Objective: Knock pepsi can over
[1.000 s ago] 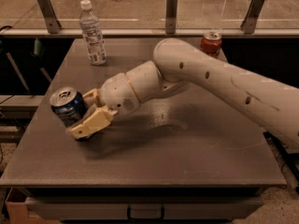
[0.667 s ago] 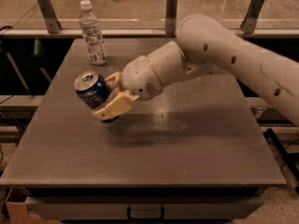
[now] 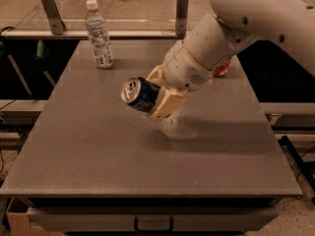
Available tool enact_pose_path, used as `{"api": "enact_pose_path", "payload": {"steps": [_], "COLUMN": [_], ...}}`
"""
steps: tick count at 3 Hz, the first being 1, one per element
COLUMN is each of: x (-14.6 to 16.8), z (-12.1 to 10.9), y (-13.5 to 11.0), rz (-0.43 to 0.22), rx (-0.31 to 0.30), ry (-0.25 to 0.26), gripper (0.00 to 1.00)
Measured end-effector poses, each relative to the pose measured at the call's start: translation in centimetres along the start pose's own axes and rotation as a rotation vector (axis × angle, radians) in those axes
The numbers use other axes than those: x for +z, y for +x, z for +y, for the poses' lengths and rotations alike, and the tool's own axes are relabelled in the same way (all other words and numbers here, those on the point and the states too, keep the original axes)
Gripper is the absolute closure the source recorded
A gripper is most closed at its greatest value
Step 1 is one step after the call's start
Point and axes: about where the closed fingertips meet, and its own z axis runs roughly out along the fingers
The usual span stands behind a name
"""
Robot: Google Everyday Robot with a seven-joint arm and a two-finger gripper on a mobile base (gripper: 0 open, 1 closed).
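Note:
The pepsi can [image 3: 139, 93] is dark blue with a silver top. It is tilted on its side with its top facing left, held above the grey table [image 3: 98, 146]. My gripper [image 3: 156, 94] is shut on the pepsi can, with cream fingers [image 3: 166, 104] around its body near the table's middle. My white arm reaches in from the upper right.
A clear water bottle [image 3: 99, 34] with a white cap stands at the table's back left. A red cola can [image 3: 222, 67] stands at the back right, mostly hidden behind my arm. Metal rail posts run behind the table.
My gripper has lifted the pepsi can off the table's left side and carried it right and up, tilting it onto its side.

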Motion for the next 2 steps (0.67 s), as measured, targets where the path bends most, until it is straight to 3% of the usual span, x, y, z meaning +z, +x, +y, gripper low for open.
{"api": "enact_pose_path", "payload": {"steps": [1, 2], "x": [-0.9, -0.1], "z": [1.4, 2.7], "y": [3.3, 5.4], "rz": [0.223, 0.377], "rx": [-0.077, -0.131], "ry": [-0.013, -0.052], "gripper": [0.83, 0.58]}}
